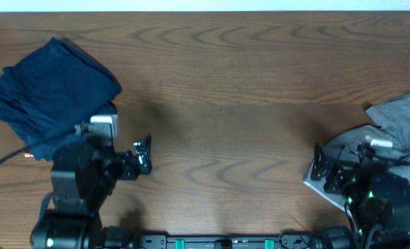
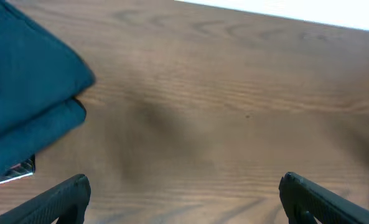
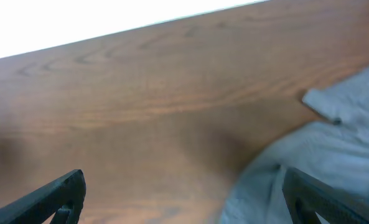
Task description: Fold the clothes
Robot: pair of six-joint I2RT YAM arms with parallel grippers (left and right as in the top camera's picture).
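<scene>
The wooden table (image 1: 218,83) carries a folded blue garment (image 1: 49,86) at its far left corner and a rumpled grey garment (image 1: 398,128) at its right edge. Near the table's front edge, the left gripper (image 1: 143,155) and the right gripper (image 1: 322,167) both have their jaws spread and hold nothing.
</scene>
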